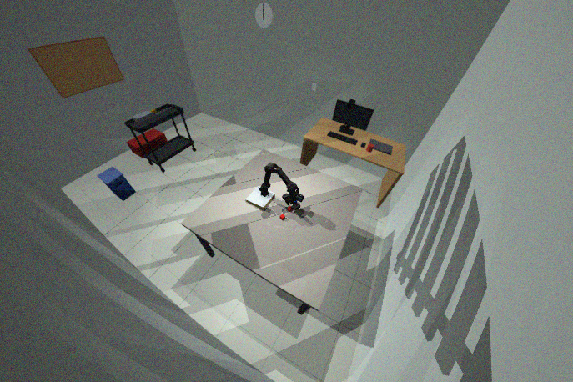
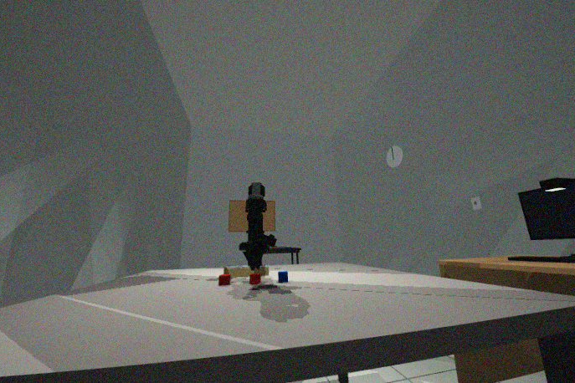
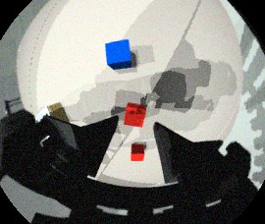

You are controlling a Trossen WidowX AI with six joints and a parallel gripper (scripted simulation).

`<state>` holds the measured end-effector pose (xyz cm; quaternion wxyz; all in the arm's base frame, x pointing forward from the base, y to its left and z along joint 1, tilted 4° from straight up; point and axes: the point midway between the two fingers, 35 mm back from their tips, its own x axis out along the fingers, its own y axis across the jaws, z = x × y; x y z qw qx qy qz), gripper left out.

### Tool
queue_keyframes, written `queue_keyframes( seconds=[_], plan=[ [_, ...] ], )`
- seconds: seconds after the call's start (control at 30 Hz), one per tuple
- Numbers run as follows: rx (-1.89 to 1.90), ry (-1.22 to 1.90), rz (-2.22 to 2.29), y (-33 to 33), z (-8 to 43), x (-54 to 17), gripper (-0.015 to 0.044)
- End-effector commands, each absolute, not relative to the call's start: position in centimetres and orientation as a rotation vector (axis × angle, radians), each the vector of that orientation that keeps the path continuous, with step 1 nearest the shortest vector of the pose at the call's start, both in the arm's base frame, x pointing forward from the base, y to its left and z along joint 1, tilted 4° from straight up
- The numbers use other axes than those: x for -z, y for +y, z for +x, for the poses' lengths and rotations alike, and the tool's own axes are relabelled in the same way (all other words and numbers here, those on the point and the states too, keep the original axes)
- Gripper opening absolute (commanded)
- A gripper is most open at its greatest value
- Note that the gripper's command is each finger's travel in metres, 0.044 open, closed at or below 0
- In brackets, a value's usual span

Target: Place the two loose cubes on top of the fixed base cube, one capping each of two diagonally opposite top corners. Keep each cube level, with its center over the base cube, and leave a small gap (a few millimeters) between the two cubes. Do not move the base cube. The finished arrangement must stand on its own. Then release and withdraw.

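Observation:
A red cube (image 1: 289,208) (image 2: 254,278) (image 3: 134,116) stands on the table in the middle of the row. My gripper (image 1: 294,207) (image 2: 254,268) (image 3: 136,121) is partly open and empty, pointing down just above this middle cube, with a fingertip to each side of it in the wrist view. A second red cube (image 1: 282,217) (image 2: 223,279) (image 3: 137,153) stands apart on one side. A blue cube (image 2: 282,277) (image 3: 118,53) stands apart on the other side; the gripper mostly hides it in the top view. No cube is stacked. How far the fingertips are above the middle cube is hard to tell.
The arm stands on a white board (image 1: 256,199) with a yellowish edge (image 2: 233,272), behind the cubes. The table (image 1: 291,252) carries the cubes and arm. A wooden desk (image 1: 323,130) with a monitor and a black cart (image 1: 174,150) stand away from the table.

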<state>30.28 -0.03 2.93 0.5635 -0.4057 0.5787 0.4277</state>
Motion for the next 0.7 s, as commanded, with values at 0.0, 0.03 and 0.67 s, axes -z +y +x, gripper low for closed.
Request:
queue_keyframes(
  seconds=[0.0, 0.03, 0.67],
  plan=[
    [-1.013, 1.371, -0.956, -0.1, 30.0, -2.1, 0.0265],
    [-1.013, 1.371, -0.956, -0.1, 30.0, -1.9, 0.0265],
    [-1.013, 1.371, -0.956, 0.0, 29.9, 0.3, 0.0160]
  ],
)
